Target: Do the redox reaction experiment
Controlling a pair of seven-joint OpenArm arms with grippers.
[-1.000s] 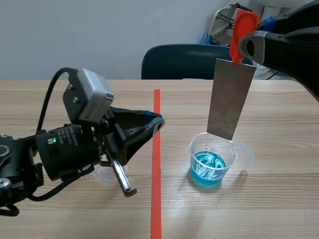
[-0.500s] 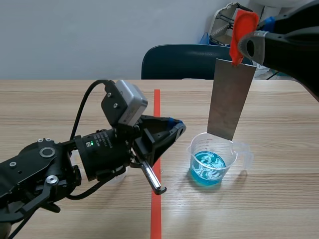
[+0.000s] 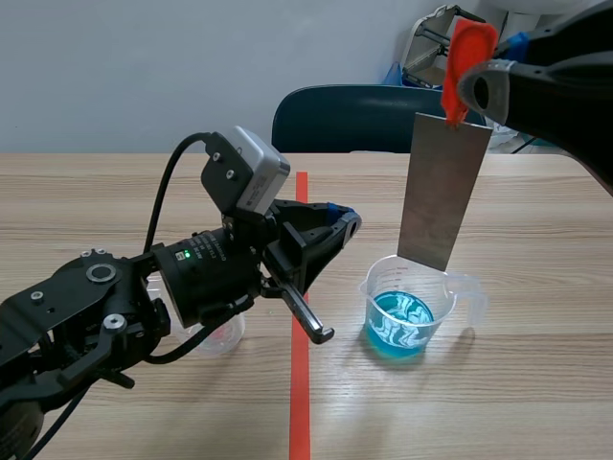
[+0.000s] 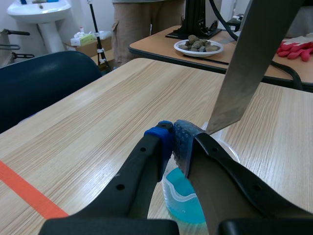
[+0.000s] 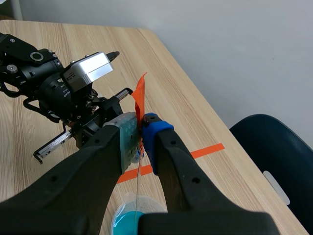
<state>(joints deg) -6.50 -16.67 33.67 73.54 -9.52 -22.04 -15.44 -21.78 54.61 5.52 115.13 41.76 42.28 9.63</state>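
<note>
A clear beaker (image 3: 407, 309) of blue liquid (image 3: 400, 321) stands right of the red tape line. A grey metal plate (image 3: 442, 187) hangs upright over it, its lower edge level with the beaker's rim and clear of the liquid. My right gripper (image 3: 476, 81) is shut on the orange tab (image 3: 466, 48) at the plate's top. In the right wrist view the right gripper (image 5: 139, 134) pinches the tab (image 5: 139, 103) above the beaker (image 5: 131, 211). My left gripper (image 3: 337, 218) is shut on nothing, just left of the beaker. In the left wrist view the left gripper (image 4: 171, 142) is over the beaker (image 4: 182, 196), with the plate (image 4: 254, 63) close ahead.
A small clear cup (image 3: 218, 333) with reddish traces sits under the left arm. A dark blue chair (image 3: 354, 120) stands behind the table. A second table (image 4: 161, 46) beyond holds a white dish of stones (image 4: 198, 46) and red gloves (image 4: 293, 46).
My left arm has swung right across the tape line toward the beaker, and its shut gripper has come down a little. The small cup has come further into sight. The right arm and plate stay still.
</note>
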